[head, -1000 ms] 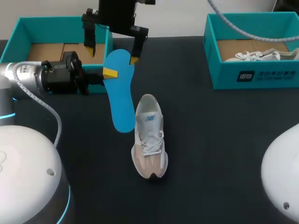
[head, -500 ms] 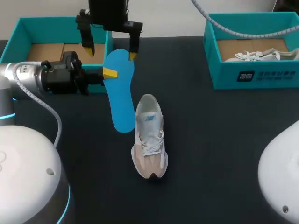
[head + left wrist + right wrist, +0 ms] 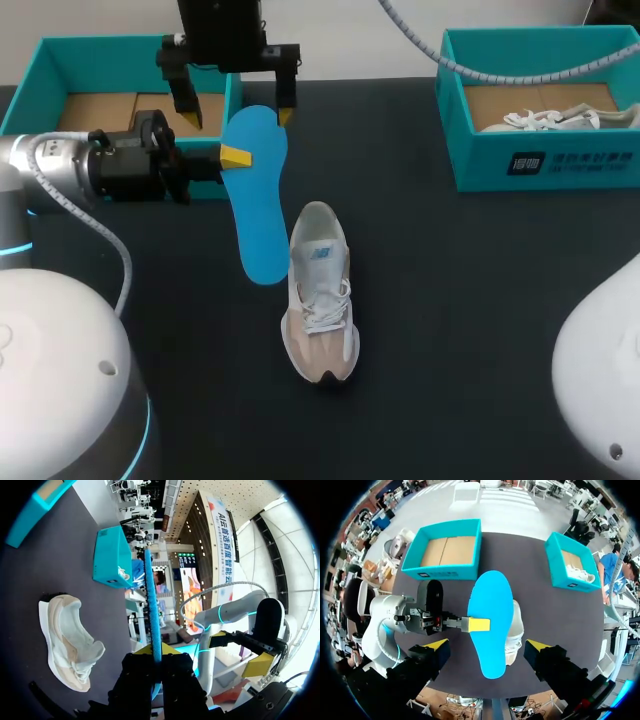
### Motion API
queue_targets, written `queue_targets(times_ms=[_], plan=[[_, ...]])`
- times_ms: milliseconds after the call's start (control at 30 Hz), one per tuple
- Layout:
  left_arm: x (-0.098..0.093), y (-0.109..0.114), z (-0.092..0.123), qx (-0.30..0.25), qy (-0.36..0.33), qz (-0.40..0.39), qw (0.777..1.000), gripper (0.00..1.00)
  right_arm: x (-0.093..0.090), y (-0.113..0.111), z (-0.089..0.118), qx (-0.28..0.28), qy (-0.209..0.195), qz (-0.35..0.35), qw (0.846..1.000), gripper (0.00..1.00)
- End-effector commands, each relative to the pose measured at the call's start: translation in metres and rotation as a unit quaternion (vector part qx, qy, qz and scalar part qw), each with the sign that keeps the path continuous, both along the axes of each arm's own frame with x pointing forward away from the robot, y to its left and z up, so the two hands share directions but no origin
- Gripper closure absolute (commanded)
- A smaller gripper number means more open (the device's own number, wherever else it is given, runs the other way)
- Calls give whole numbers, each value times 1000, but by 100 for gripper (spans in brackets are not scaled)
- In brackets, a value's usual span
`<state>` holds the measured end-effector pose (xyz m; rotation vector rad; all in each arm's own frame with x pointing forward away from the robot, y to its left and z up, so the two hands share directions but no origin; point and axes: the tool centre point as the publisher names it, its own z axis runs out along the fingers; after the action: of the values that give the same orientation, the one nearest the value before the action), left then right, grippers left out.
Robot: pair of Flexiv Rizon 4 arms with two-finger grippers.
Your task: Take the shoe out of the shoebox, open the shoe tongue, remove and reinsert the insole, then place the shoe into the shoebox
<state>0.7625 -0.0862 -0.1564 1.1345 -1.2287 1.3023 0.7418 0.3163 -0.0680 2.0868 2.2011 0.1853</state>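
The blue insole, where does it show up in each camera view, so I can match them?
Head view: insole left of centre, pinched by the left claw, beside the shoe.
Left wrist view: insole edge-on, a thin blue strip between the claw's fingers.
Right wrist view: insole flat-on, ahead of the open right claw.
Shared landmark: the shoe next to it in every view.

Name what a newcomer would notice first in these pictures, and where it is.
The bright blue insole, clamped in the left gripper, stands out most. The right gripper hangs open over it, and the pale shoe lies on the dark table beside it.
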Motion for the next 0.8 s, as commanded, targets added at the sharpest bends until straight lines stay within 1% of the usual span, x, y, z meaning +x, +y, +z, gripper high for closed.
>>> queue_targets(times_ms=[33,233,267,300,333,400,467,500,600,700,800], plan=[[-1,0,0,1,0,0,1000,100,1,0,0,0,0,0,1000,0],[-1,0,0,1,0,0,1000,100,1,0,0,0,0,0,1000,0],[-1,0,0,1,0,0,1000,100,0,-2,-2,21,2,-1,1000,0],[-1,0,0,1,0,0,1000,100,-1,-4,-2,28,-2,-1,1000,0],[-1,0,0,1,0,0,1000,100,-2,-7,-3,51,1,-2,999,0],[-1,0,0,1,0,0,1000,100,-3,-11,-4,65,-13,-10,998,0],[-1,0,0,1,0,0,1000,100,-4,-15,-4,82,-8,-7,997,0],[-1,0,0,1,0,0,1000,100,-4,-19,-3,98,-18,-9,995,0],[-1,0,0,1,0,0,1000,100,-4,-24,-3,120,-19,-6,993,0],[-1,0,0,1,0,0,1000,100,-4,-34,-4,180,-33,-13,983,0],[-1,0,0,1,0,0,1000,100,-4,-40,-5,215,-34,-11,976,0]])
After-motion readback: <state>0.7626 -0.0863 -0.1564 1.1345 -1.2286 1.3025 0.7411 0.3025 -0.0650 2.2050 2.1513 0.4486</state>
